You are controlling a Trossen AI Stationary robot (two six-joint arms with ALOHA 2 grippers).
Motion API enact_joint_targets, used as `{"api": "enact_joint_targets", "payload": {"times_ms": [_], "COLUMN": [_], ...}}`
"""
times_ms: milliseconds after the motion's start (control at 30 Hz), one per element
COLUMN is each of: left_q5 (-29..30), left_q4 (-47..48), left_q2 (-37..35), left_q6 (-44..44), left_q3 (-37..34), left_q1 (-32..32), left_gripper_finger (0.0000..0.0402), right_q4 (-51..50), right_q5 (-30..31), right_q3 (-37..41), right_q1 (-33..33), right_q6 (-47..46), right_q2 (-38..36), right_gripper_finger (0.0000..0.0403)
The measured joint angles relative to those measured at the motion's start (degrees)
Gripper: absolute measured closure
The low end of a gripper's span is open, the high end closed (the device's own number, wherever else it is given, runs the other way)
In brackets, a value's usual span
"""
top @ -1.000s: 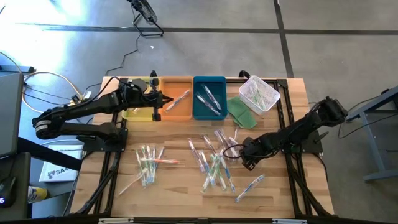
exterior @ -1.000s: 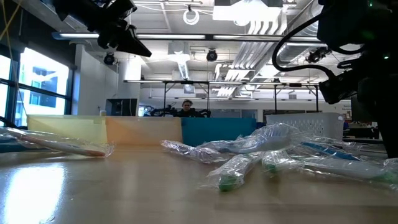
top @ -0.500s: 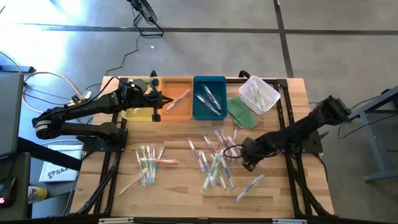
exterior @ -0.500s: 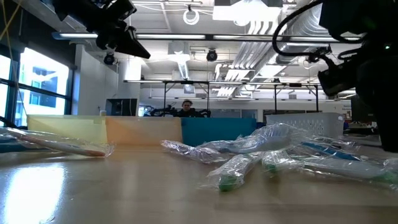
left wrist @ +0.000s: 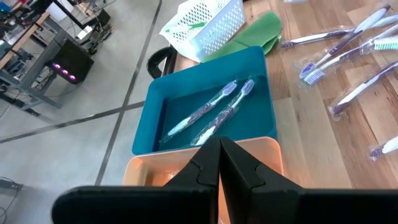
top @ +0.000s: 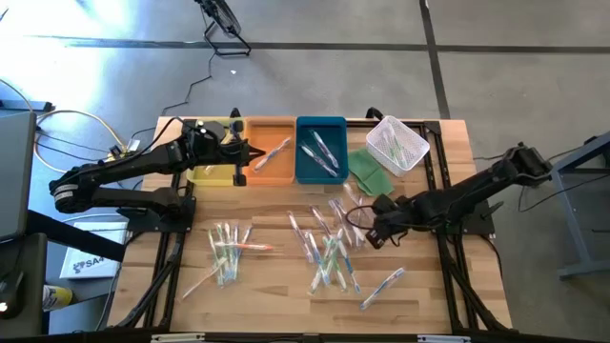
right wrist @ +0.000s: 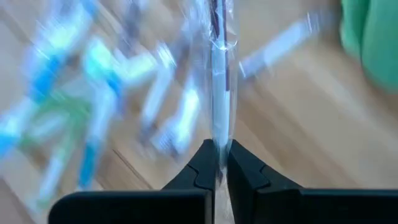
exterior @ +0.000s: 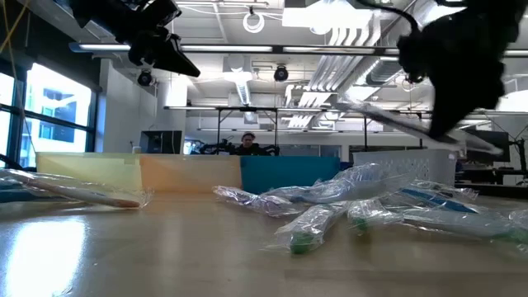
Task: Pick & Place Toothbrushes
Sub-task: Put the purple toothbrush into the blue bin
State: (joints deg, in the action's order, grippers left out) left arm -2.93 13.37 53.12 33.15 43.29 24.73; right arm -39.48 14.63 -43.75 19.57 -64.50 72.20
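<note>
We found one wrapped toothbrush [right wrist: 217,106] pinched between the fingers of the right gripper [right wrist: 217,163], lifted just off the loose pile of toothbrushes [top: 329,250] on the bare wood of the table [top: 276,295]. From the table-height camera it slanted up clear of the heap. Two more lay in the blue tray [left wrist: 255,130], one in the orange tray [top: 272,164], and a smaller cluster [top: 227,251] sat well apart on the left side of the table. The left gripper [left wrist: 219,152] hovered over the orange tray with its jaws pressed together on nothing.

We judged the grip the weak spot: the fingers seemed to hold the brush through slippery wrapper around the middle of its handle, so the brush could swing or slide out on the way to a tray. Neighbouring wrappers might also snag and drag along.
</note>
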Motion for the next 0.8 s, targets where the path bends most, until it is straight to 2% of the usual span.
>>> {"api": "enact_joint_targets", "payload": {"times_ms": [100,300,567,800], "left_q5": [0.0,0.0,0.0,0.0], "left_q4": [0.0,0.1,0.1,0.1], "left_q2": [0.0,0.0,0.0,0.0], "left_q6": [0.0,-0.4,-0.6,-0.6], "left_q3": [0.0,0.0,0.0,0.0], "left_q1": [0.0,0.0,0.0,0.0], "left_gripper_finger": [0.0396,0.0396,0.0396,0.0396], "right_q4": [1.3,10.2,26.1,37.1], "right_q5": [4.3,10.7,11.1,10.9], "right_q3": [-2.7,-6.4,-6.8,-6.8], "right_q1": [-1.6,-6.5,-14.5,-19.4], "right_q6": [4.6,16.3,29.7,37.3], "right_q2": [0.1,0.1,0.6,2.2], "right_gripper_finger": [0.0393,0.0393,0.0393,0.0393]}}
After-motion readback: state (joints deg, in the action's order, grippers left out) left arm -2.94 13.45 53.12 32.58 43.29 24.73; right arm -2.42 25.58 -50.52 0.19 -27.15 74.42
